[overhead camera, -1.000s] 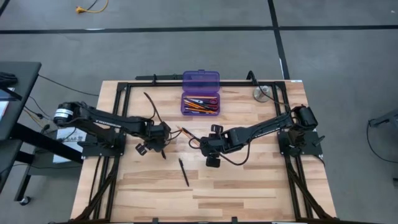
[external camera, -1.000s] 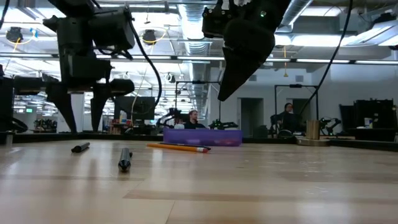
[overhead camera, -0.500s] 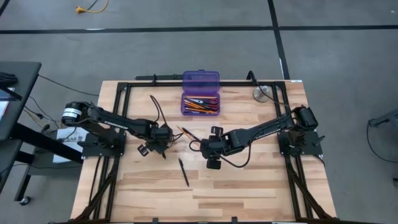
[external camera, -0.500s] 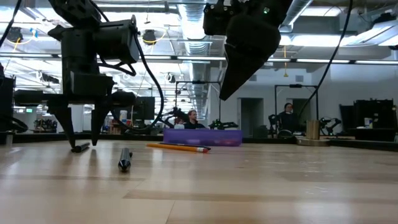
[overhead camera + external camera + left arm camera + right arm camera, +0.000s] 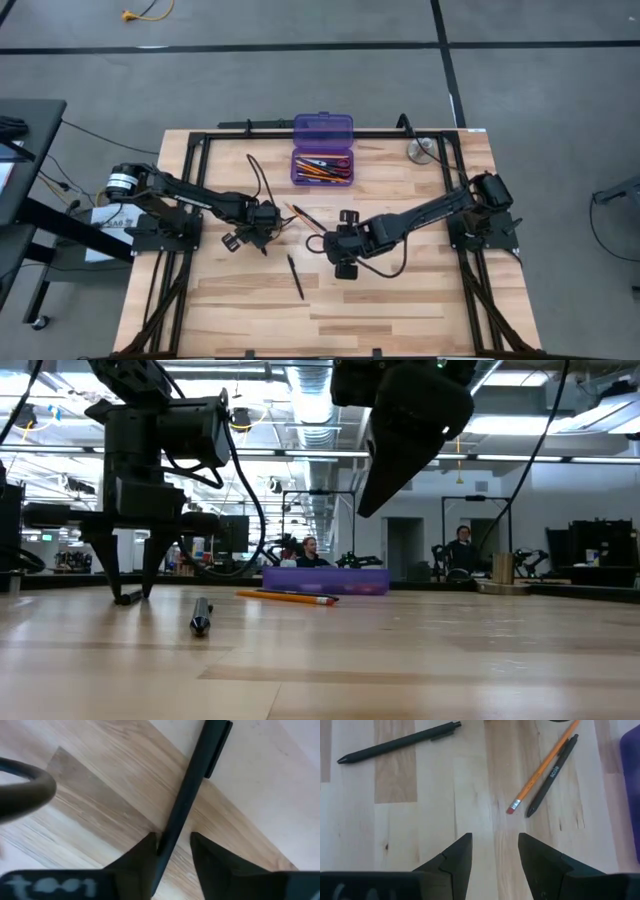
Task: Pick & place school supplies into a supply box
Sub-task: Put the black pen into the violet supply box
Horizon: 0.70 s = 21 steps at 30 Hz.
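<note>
A black pen (image 5: 186, 805) lies flat on the table left of the middle, and my left gripper (image 5: 126, 588) stands over it, pointing down, open, one finger on each side. My right gripper (image 5: 495, 851) hangs open above the table's middle and holds nothing. Beyond it lie an orange pencil (image 5: 543, 767) and a second black pen (image 5: 552, 775) side by side. A third black pen (image 5: 296, 276) lies nearer the front edge. The purple supply box (image 5: 322, 166) stands open at the far middle, with pencils and pens inside. My left gripper has the pen's barrel (image 5: 170, 832) between its fingers, below the clip. One finger (image 5: 145, 852) lies against the barrel's side, and the other stands a small gap away. The fingers come from above and lie across the pen, which rests flat on the table.
A round metal disc (image 5: 420, 150) sits at the far right corner. The box's lid (image 5: 323, 128) lies folded back toward the far edge. Black frame rails run along the left, right and far sides. Bare wood lies toward the near edge.
My left gripper has come down to the table over the black pen, and its fingers have drawn closer together around it. My right gripper has swung a little toward the near edge, still open. The pen has kept its place.
</note>
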Each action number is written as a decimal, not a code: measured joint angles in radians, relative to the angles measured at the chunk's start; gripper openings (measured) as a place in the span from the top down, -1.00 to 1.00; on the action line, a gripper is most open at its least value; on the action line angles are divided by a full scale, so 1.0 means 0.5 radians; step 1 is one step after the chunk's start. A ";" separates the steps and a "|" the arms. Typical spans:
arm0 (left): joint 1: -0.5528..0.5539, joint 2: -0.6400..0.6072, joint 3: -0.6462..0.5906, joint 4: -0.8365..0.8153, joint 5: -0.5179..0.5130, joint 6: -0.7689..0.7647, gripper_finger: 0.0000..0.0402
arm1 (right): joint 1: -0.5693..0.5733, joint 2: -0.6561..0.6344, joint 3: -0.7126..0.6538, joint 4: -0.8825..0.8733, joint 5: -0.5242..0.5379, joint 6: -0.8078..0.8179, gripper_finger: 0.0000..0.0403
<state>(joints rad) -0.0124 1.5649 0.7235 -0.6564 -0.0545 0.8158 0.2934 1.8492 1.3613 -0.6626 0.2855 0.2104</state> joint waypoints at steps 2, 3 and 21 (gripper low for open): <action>0.000 0.000 0.001 -0.006 0.005 0.002 0.59 | 0.012 0.000 0.000 -0.011 0.000 0.001 0.23; 0.000 0.000 0.002 -0.011 0.013 0.002 0.66 | 0.017 0.000 0.000 -0.024 0.000 0.002 0.23; -0.022 0.011 0.145 -0.160 0.036 0.001 0.95 | 0.074 0.000 0.000 -0.269 0.008 0.157 0.23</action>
<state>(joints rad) -0.0234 1.5706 0.7962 -0.7364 -0.0364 0.8162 0.3305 1.8492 1.3613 -0.7971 0.2893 0.2890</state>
